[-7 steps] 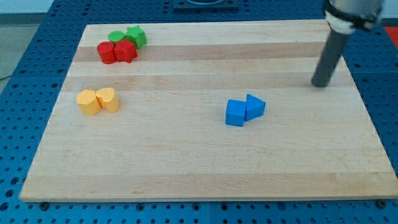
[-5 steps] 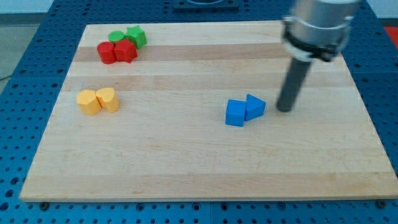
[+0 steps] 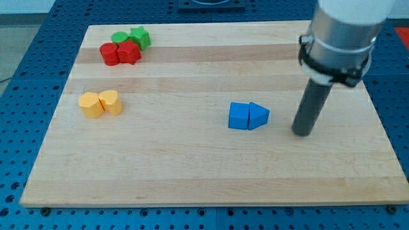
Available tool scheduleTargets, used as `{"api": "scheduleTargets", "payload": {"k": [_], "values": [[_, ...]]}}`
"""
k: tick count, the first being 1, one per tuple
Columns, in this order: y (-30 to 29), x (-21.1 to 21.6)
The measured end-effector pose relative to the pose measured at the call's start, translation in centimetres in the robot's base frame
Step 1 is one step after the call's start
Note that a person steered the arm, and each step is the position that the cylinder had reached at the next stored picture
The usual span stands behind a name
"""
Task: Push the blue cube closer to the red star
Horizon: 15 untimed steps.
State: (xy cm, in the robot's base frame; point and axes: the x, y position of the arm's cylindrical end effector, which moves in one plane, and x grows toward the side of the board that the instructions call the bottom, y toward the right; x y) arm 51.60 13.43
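Note:
The blue cube (image 3: pixel 238 116) lies right of the board's middle, with a blue triangular block (image 3: pixel 259 115) touching its right side. The red star (image 3: pixel 130 52) sits at the top left, pressed against a red cylinder (image 3: pixel 109 54). My tip (image 3: pixel 301 132) stands on the board to the right of the blue pair, a short gap from the triangular block and slightly lower in the view.
A green cylinder (image 3: pixel 119 38) and a green star (image 3: pixel 140 37) sit just above the red blocks. Two yellow blocks (image 3: pixel 100 103) lie at the left side. The wooden board (image 3: pixel 192 172) rests on a blue perforated table.
My tip moved down the view and left from the upper right, then slightly right and lower. The blue pair shifted a little left and turned, now lying level side by side.

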Motion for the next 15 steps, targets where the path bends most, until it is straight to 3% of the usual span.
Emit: {"api": "scheduleTargets", "payload": {"k": [1, 2, 3, 4, 5, 6, 8, 10, 12, 13, 14, 15], "values": [[-7.7, -0.8], [-14.9, -6.2], [-18.4, -10.9], [-18.4, -7.9], [-14.7, -4.3], [-9.5, -4.4], [-10.9, -15.1], [-13.6, -14.1], [-20.0, -19.9], [-18.4, -16.6], [-14.3, -15.9], [-13.2, -19.2]]}}
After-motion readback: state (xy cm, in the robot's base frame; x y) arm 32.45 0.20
